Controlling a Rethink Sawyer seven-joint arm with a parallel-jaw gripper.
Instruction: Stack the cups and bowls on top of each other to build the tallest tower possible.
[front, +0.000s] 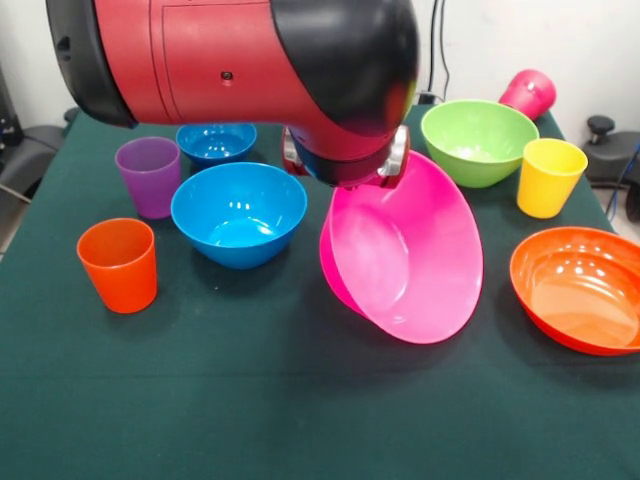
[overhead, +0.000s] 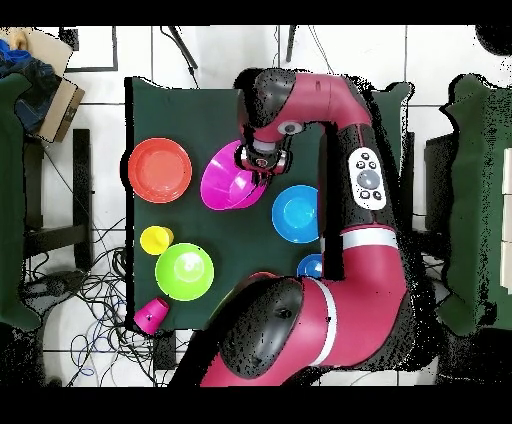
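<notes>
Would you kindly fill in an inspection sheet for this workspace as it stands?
Surface: dark green table.
Job's things: pink bowl tilted, rim at the gripper; medium blue bowl, small blue bowl, green bowl and orange bowl upright; purple cup, orange cup and yellow cup upright; magenta cup on its side at the table's edge.
Clutter: nothing seen.
Gripper: at the pink bowl's rim, mostly hidden by the arm.
Cables: loose wires on the floor.
Surroundings: cardboard box.

The arm (overhead: 345, 190) has glossy red shells, rounded black joint caps, a small screw, and a grey button panel (overhead: 367, 178).
</notes>
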